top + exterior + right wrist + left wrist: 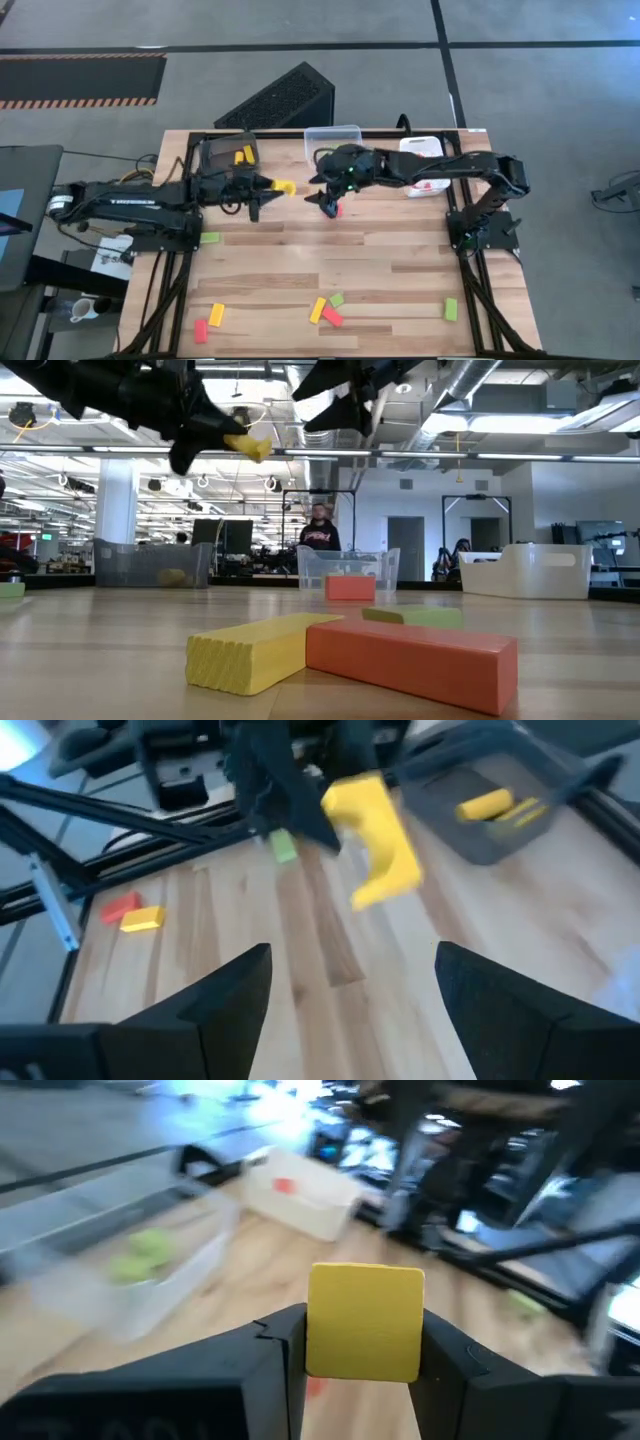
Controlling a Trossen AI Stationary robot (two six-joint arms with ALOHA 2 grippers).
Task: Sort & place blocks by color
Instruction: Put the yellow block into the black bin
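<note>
The left gripper (pixel 272 189) is clamped on a yellow block (pixel 284 187), held in the air above the bench (pixel 300 270) at about 11 o'clock from the bench's middle, just beside the dark bin (pixel 228 155) that already holds yellow blocks (pixel 243 154); in the left wrist view the block (pixel 365 1321) sits squarely between the two fingers (pixel 275 1350); in the low view it (pixel 247 447) hangs well clear of the wood. The right gripper (pixel 328 203) hovers near 12 o'clock, close to the left one, its fingers (pixel 225 995) spread apart with nothing between them; a red block (pixel 338 209) lies on the bench just beside its tip. Behind it stand a clear bin (pixel 333 137) and, at about 1 o'clock, a white bin (pixel 424 160) with red pieces (pixel 430 184) inside. A green block (pixel 209 237) lies at 9 o'clock near the left arm's base. Along the near edge, at 7 o'clock, a red block (pixel 200 331) and a yellow block (pixel 216 315) lie close together; at 6 o'clock a yellow block (pixel 317 309), a red block (pixel 332 318) and a green block (pixel 337 299) cluster, touching or nearly so; at 5 o'clock a green block (pixel 451 309) lies alone. A person (pixel 319 528) stands in the room beyond the bench.
</note>
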